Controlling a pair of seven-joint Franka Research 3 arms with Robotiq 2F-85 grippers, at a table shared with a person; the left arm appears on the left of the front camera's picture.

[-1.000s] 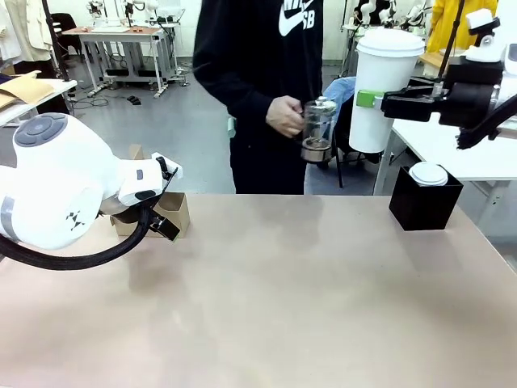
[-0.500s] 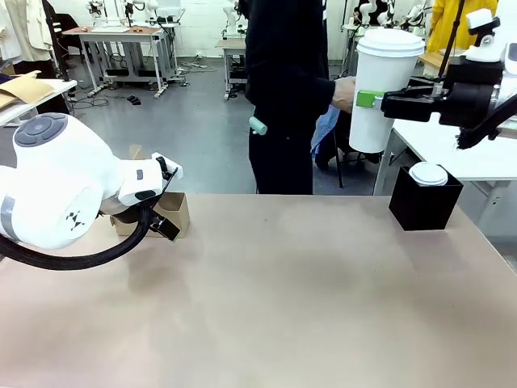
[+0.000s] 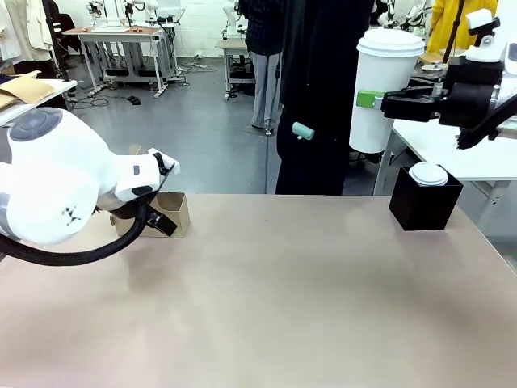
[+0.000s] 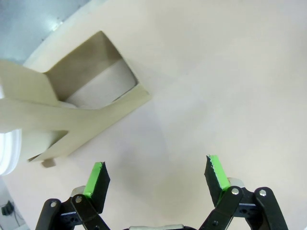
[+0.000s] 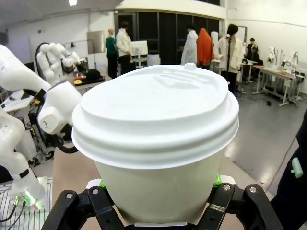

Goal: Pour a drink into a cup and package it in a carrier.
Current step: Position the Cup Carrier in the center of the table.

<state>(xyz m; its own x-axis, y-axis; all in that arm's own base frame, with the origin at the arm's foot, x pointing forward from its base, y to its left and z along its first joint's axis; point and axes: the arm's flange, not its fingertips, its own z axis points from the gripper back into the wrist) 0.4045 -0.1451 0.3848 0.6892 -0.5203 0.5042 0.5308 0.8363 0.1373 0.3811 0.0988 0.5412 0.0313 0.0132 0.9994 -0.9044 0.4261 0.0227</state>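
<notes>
2 white cups [image 3: 386, 89], 1 cardboard carrier [image 3: 178, 210], 1 black box [image 3: 424, 208], 1 table [image 3: 283, 291].

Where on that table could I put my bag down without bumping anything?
The middle and near side of the table are bare, between the carrier at far left and the black box at far right. It is crowded by the carrier, where the left gripper hangs open.

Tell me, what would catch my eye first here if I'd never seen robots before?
Most striking is the tall white paper cup with a white plastic lid, held high at the right by the right gripper. Next comes the bulky white left arm at the left, its left gripper open over the beige table beside the small brown cardboard carrier.
</notes>
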